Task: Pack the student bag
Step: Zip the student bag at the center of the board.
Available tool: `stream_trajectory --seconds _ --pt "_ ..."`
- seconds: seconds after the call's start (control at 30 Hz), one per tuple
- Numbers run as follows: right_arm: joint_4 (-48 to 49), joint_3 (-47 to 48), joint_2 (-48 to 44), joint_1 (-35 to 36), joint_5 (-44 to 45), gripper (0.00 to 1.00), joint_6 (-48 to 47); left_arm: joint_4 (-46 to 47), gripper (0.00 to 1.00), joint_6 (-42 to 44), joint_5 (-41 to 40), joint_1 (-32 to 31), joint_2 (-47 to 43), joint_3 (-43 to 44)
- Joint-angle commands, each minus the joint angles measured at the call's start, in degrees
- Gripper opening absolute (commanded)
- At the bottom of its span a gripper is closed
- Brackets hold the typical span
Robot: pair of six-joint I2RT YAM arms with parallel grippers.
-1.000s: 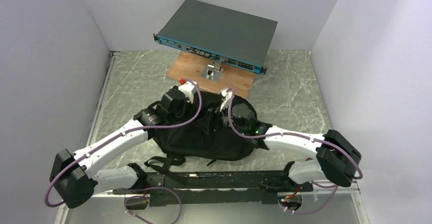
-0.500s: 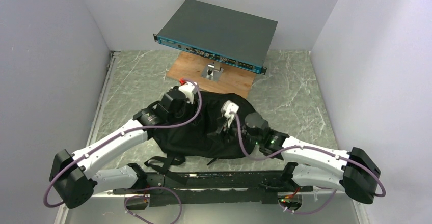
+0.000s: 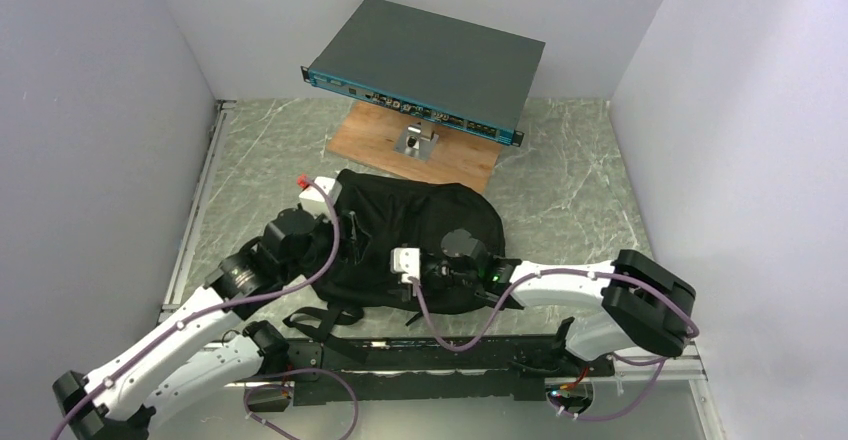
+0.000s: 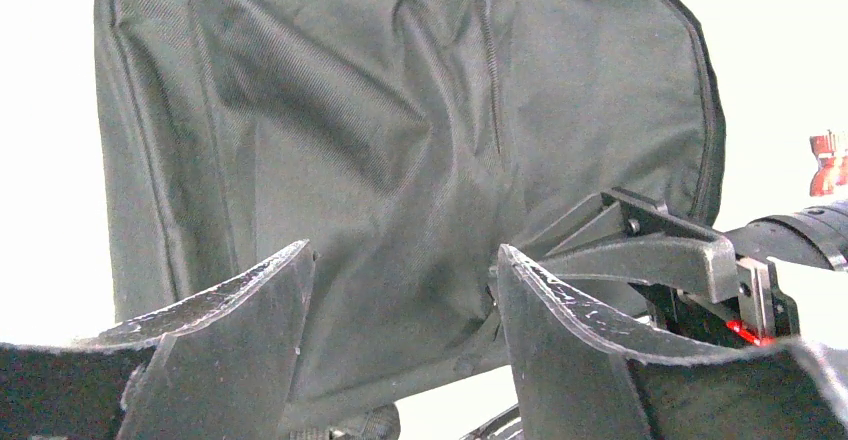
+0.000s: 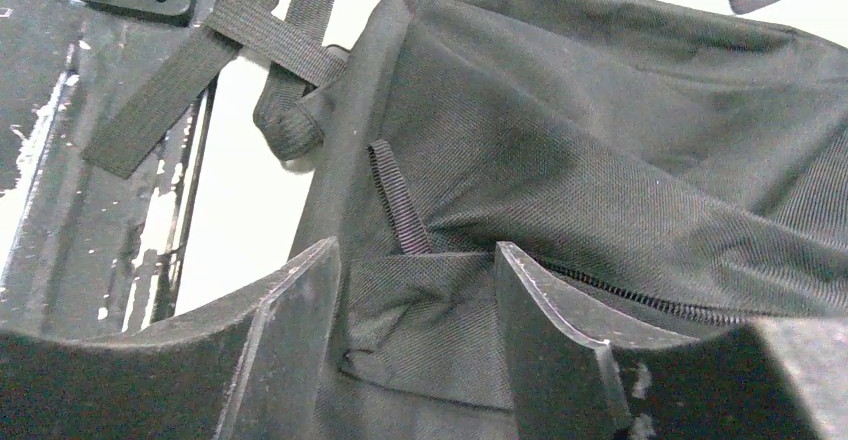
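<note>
The bag (image 3: 420,225) is matt black woven cloth, its coarse weave and soft creases plain in both wrist views. Its straps (image 5: 160,100) are flat ribbed webbing, and the zip (image 5: 640,300) has fine dull teeth. The left hand (image 4: 400,260) and the right hand (image 5: 415,250) both have matt black fingers with rough, pale-scuffed edges. The worktop (image 3: 570,190) looks like grey-green veined stone with a slight sheen. The board (image 3: 470,168) is bare reddish-brown wood. The flat box (image 3: 440,50) has a smooth, matt dark grey metal top and a teal front. The arm shells (image 3: 560,282) are smooth glossy white plastic, and the cables (image 3: 339,230) are lilac and rubbery. The rail (image 5: 60,210) is black painted metal, chipped and scratched.
</note>
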Motion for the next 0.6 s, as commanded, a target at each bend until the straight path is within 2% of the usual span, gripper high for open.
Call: stream_trajectory --seconds 0.0,0.33,0.43,0.57 --pt "1.67 6.22 2.73 2.1 -1.87 0.58 -6.77 -1.22 0.73 -3.2 -2.66 -0.2 -6.03 -3.71" --pt "-7.24 8.74 -0.03 7.39 10.61 0.6 -8.56 -2.8 0.74 -4.11 -2.92 -0.18 -11.24 -7.48" --pt "-5.28 7.22 -0.84 7.47 9.52 0.6 -7.67 -2.86 0.74 -4.7 -2.6 -0.13 -11.17 -7.71" --pt "-4.07 8.13 2.82 7.65 8.82 0.5 -8.61 -2.3 0.71 -5.62 -2.18 -0.21 -11.23 -8.61"
